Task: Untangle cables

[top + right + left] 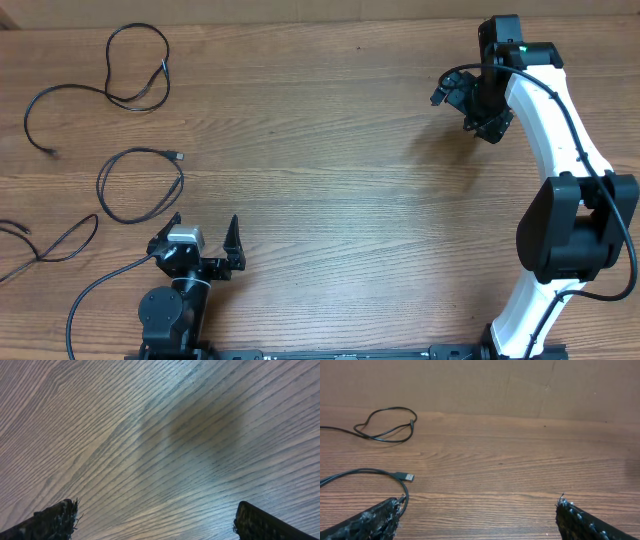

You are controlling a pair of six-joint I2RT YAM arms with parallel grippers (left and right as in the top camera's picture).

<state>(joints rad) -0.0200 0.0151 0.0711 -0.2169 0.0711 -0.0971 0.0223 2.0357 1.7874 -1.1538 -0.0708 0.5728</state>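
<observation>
Overhead: three cables (141, 150) lie apart at the left of the worktop (350, 200)

The far cable (165, 72) makes a loop near the top-left corner, and its tail runs off toward the left edge. The middle cable (99, 188) curls in an open ring. Its silver USB plug (408, 477) lies just ahead of the left gripper (205, 228), and the cord passes close by that gripper's left finger. The third cable (42, 257) lies at the left edge, partly out of view. The left gripper's jaws stand wide apart and empty. The right gripper (155, 520) hangs over bare wood well to the right, equally wide, holding nothing.
</observation>
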